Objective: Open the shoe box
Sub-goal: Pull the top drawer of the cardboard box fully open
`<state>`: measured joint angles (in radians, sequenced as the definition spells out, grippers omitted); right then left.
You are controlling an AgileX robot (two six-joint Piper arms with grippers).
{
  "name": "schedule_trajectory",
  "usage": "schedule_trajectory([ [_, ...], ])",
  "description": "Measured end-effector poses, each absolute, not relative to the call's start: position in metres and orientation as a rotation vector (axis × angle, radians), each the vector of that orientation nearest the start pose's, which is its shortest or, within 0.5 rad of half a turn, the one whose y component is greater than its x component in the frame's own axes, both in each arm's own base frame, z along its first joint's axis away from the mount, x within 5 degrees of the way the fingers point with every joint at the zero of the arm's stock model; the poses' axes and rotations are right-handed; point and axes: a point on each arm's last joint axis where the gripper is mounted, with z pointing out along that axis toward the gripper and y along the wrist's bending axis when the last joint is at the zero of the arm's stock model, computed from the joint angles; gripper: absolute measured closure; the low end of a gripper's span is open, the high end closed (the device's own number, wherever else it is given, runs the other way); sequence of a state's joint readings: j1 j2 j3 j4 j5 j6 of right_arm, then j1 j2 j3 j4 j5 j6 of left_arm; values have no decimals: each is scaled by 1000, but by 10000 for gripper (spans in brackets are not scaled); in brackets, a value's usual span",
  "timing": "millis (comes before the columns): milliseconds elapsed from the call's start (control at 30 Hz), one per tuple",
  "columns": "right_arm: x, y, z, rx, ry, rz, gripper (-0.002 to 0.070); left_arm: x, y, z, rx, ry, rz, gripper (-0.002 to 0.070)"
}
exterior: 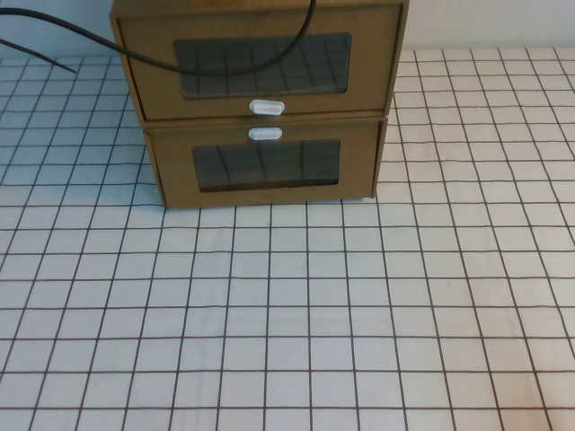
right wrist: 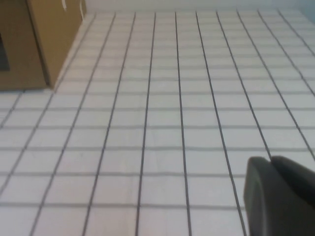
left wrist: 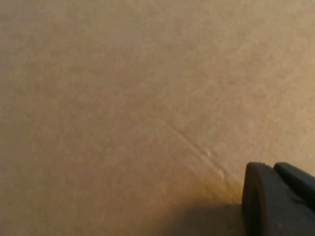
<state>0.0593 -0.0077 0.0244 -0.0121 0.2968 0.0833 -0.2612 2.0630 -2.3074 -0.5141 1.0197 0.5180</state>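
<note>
Surface [exterior: 359, 314]: white cloth with a dark grid, filling most of the high view.
Upper shoe box [exterior: 148, 54]: brown cardboard at the far edge of the surface, stacked on the other and set squarely on it; its front is closed.
Lower shoe box [exterior: 175, 166]: resting on the surface, also closed.
Windows: a dark panel in each front.
Left end effector [left wrist: 275, 199]: close against a plain cardboard face; I cannot tell how wide it stands.
Right end effector [right wrist: 278, 196]: drawn fully together, low over the surface, right of the boxes.
Cable [exterior: 171, 65]: black, looping across the upper front.
Handles: white tabs, upper [exterior: 267, 107] and lower [exterior: 265, 134], near each other.
</note>
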Motion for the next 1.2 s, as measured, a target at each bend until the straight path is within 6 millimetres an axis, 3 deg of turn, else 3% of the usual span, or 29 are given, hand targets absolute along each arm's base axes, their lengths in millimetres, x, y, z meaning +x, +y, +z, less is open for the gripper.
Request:
schedule_trajectory([
  [367,56,1,213,260,1407,357,689,442,-156,405,753,2037,-468,677],
  [667,55,-2,220,317,1314,401,689,443,-156,404,748,2039,-470,677],
  [833,55,5,218,360,1482,507,689,443,-156,405,747,2036,-469,677],
  [1000,61,15,251,323,1752,533,690,443,-156,405,746,2034,-469,677],
  [1200,86,23,284,132,1989,441,689,443,-156,405,746,2035,-469,677],
])
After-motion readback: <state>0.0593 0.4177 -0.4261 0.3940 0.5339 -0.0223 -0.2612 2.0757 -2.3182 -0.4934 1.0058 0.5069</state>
